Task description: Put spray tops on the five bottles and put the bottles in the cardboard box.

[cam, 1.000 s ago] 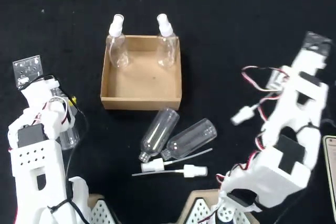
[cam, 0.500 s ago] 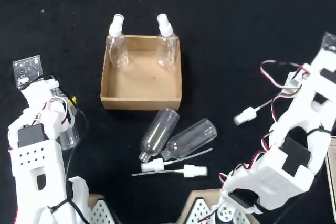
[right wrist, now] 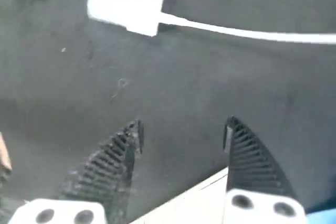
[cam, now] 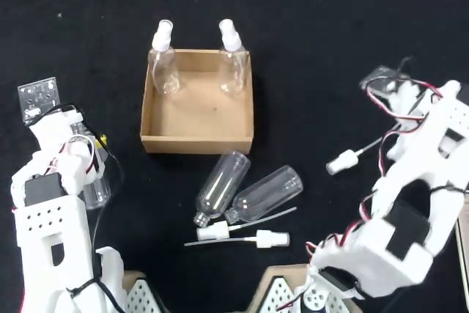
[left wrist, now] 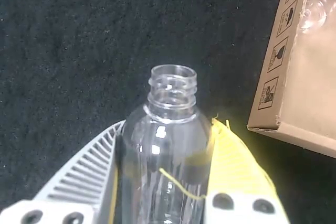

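My left gripper (left wrist: 169,124) is shut on an upright clear bottle (left wrist: 170,145) with no top, at the table's left side (cam: 94,185). The cardboard box (cam: 196,142) holds two bottles with spray tops (cam: 163,60) (cam: 231,60) along its far wall. Two uncapped bottles (cam: 220,183) (cam: 265,193) lie in front of the box, with two spray tops (cam: 212,232) (cam: 271,238) beside them. A third spray top (cam: 343,160) (right wrist: 126,11) lies at the right. My right gripper (right wrist: 184,123) stands open and empty just short of it.
The box's corner (left wrist: 294,77) is close beside the held bottle. The right arm (cam: 425,159) rises along the table's right edge. Both arm bases (cam: 293,291) stand at the front edge. Black cloth covers the table.
The right arm swung out to the right, then its wrist turned back toward the loose spray top, which stays where it lay. The left arm and its bottle have not moved.
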`<state>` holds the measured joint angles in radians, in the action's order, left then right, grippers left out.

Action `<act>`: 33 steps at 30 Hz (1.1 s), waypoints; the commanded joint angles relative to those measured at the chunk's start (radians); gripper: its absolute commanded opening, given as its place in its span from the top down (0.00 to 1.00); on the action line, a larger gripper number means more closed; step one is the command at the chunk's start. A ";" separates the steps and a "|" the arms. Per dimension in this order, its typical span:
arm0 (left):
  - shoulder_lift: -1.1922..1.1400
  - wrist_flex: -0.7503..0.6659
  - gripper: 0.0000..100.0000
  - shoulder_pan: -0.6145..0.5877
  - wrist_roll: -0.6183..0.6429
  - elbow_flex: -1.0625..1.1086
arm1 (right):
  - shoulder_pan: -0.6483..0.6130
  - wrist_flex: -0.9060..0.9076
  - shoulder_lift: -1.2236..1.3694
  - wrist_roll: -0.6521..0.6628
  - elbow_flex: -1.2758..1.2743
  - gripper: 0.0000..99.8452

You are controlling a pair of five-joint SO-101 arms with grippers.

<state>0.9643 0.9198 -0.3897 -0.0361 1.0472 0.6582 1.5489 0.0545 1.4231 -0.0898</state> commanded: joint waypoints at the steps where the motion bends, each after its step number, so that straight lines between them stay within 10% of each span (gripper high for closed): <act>1: 0.026 -0.020 0.97 0.004 0.006 -0.004 | -0.058 -0.061 -0.151 0.144 -0.150 0.78; 12: 0.026 -0.020 0.97 0.004 0.003 -0.002 | -0.269 -0.470 -0.392 0.213 -0.642 0.72; 27: 0.026 0.000 0.97 0.004 0.002 -0.008 | -0.250 -0.687 -0.174 0.216 -0.650 0.73; 33: 0.026 0.000 0.97 0.004 0.002 -0.008 | -0.256 -0.694 -0.171 0.178 -0.647 0.93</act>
<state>0.9643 0.9198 -0.3897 -0.0361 1.0472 0.3943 0.8784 -0.1082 1.6303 -0.7511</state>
